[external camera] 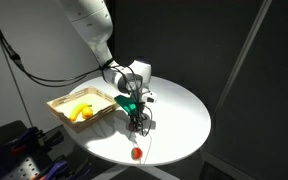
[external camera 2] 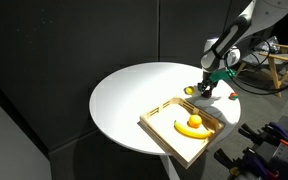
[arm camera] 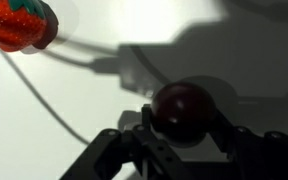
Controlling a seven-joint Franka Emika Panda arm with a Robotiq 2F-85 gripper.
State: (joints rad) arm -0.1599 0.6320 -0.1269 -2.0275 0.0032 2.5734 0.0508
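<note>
The round white counter [external camera: 179,108] carries a shallow wooden tray [external camera 2: 159,136] holding a yellow banana [external camera 2: 189,129] and an orange [external camera 2: 195,120]. Just beside the tray, the tool [external camera: 137,120] hangs low over the counter. In the wrist view it is clenched around a dark red round fruit [arm camera: 182,108], with a finger tight against each flank.

The hold looks centred, which suits a smooth ball. I would keep the squeeze gentle and the wrist level, since a round fruit can roll out of an off-centre pinch. A red strawberry-like piece [arm camera: 19,22] lies near on the counter, and the thin grey shadow of a cable runs past it. Any motion should stay clear of the piece.
</note>
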